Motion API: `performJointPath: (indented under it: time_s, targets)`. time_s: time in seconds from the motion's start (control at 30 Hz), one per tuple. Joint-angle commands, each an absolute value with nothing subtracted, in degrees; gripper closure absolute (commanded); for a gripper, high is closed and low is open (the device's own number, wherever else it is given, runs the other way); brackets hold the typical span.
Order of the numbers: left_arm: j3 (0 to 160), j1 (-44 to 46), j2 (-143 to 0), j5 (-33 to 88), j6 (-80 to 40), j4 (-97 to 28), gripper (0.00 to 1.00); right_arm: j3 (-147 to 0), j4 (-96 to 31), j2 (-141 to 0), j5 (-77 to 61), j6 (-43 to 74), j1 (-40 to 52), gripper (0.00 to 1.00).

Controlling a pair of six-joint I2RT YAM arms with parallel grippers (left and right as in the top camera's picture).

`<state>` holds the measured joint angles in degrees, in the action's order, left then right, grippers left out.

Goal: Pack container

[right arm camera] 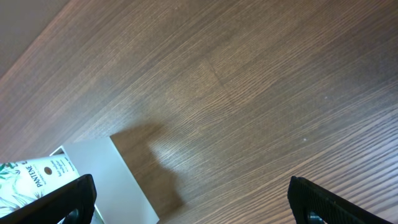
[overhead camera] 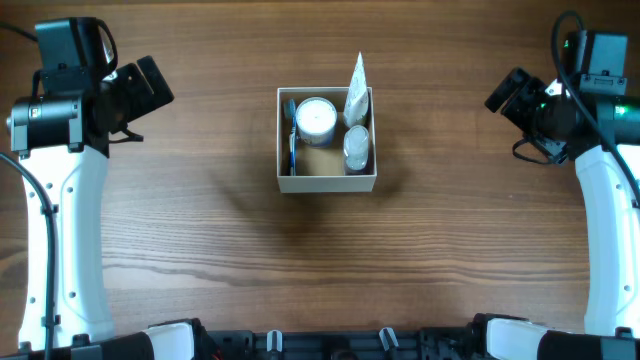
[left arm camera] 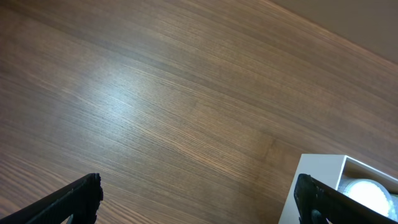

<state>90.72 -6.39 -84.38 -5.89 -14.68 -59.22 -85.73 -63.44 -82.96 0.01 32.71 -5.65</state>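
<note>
The container [overhead camera: 327, 182], a square white-walled cardboard box with a tan inside, sits at the table's middle. It holds a round white-lidded jar [overhead camera: 316, 117], a white tube [overhead camera: 356, 88] standing at the back right, a small clear bottle [overhead camera: 356, 147] and a blue-handled toothbrush [overhead camera: 292, 140] along the left wall. My left gripper [overhead camera: 150, 85] is far left, open and empty; its wrist view shows the box corner [left arm camera: 317, 180] and the jar [left arm camera: 367, 193]. My right gripper [overhead camera: 510, 92] is far right, open and empty; its wrist view shows the box wall [right arm camera: 109, 168] and the tube [right arm camera: 37, 174].
The brown wooden table [overhead camera: 200, 240] runs all round the box. Both white arms [overhead camera: 70, 230] stand along the left and right edges. Dark mounts line the front edge.
</note>
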Motion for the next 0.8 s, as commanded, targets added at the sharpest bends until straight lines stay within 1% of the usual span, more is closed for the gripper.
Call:
performJointPath:
  time_s: [0.0, 0.53, 0.6, 0.67, 0.77]
  targets:
    - [90.98, -6.57, -84.53, -4.93, -13.93, -59.24, 0.00, -85.84, -63.46, -83.22, -0.08, 31.68, -5.80, 0.00]
    - [90.98, -6.57, -84.53, -4.93, -13.93, -59.24, 0.00, -85.73, -64.01, -81.82, 0.58, 30.92, -5.72, 0.00]
    - [90.98, -6.57, -84.53, -4.93, -13.96, -59.24, 0.00, -85.03, -60.53, -78.76, 0.82, 27.59, -4.91, 0.00]
    - [90.98, -6.57, -84.53, -4.93, -13.96, -59.24, 0.00, -81.30, -52.05, -72.95, 0.73, 19.88, -2.90, 0.00]
    - [90.98, -6.57, -84.53, -4.93, -13.93, -59.24, 0.00, -74.26, -46.06, -64.27, 0.73, 13.58, -0.43, 0.00]
